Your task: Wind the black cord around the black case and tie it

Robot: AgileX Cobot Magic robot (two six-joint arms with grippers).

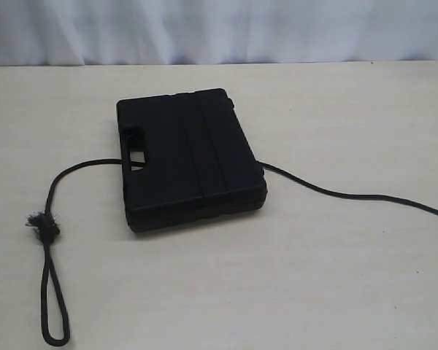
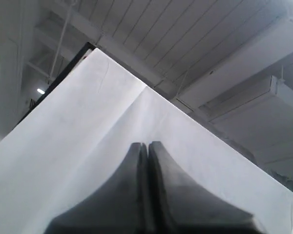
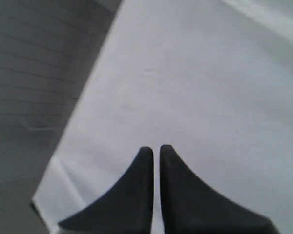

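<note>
The black case (image 1: 190, 157) lies flat in the middle of the table, its handle slot (image 1: 137, 154) facing left. The black cord (image 1: 336, 193) passes under the case. It runs off to the right edge on one side. On the other it curves left to a frayed knot (image 1: 42, 224) and a long loop (image 1: 55, 306) near the front. Neither gripper appears in the exterior view. My left gripper (image 2: 148, 144) is shut on nothing and points up at a white sheet and ceiling. My right gripper (image 3: 156, 147) is shut but for a hairline gap, holding nothing.
The pale wooden table (image 1: 314, 292) stretches wide around the case. A white curtain (image 1: 219, 29) hangs along its far edge. In the left wrist view a white sheet (image 2: 112, 146) and ceiling beams (image 2: 224, 58) fill the frame.
</note>
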